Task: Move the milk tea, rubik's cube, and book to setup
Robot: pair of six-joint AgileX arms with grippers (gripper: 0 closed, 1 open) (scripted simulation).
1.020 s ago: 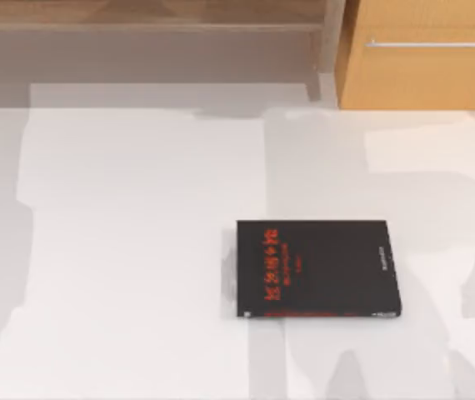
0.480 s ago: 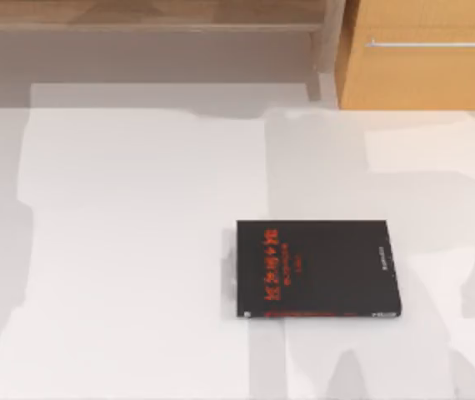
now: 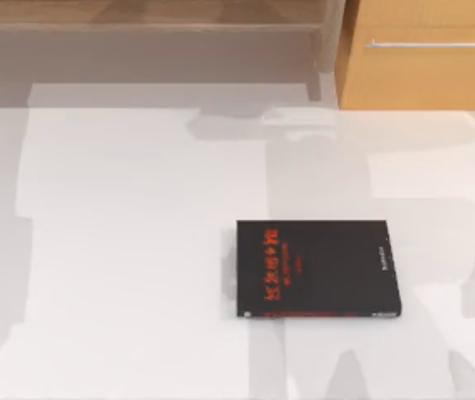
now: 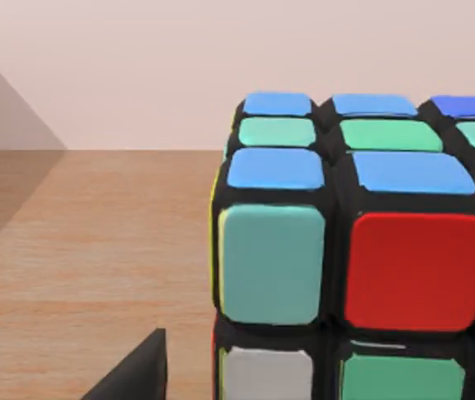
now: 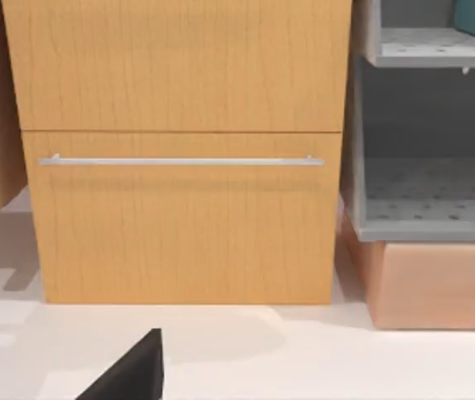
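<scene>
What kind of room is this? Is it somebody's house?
Probably a pretend home or study room, drawn by a computer. There is a white table with a black book, a wooden drawer cabinet, and a rubik's cube on a wooden surface.

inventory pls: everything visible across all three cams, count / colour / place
book: 1, black cover with red lettering, lying flat on the white table, right of centre in the top view.
rubik's cube: 1, black edges with blue, green, teal, red and white stickers, close up in the left wrist view, over a wooden surface.
wooden cabinet: 1, light brown with a silver bar handle, at the table's far right edge in the top view, faced by the right wrist view.
grey shelf unit: 1, grey, beside the cabinet on a wooden base, right wrist view.
left gripper finger: 1 dark tip, left wrist view.
right gripper finger: 1 dark tip, right wrist view.
</scene>
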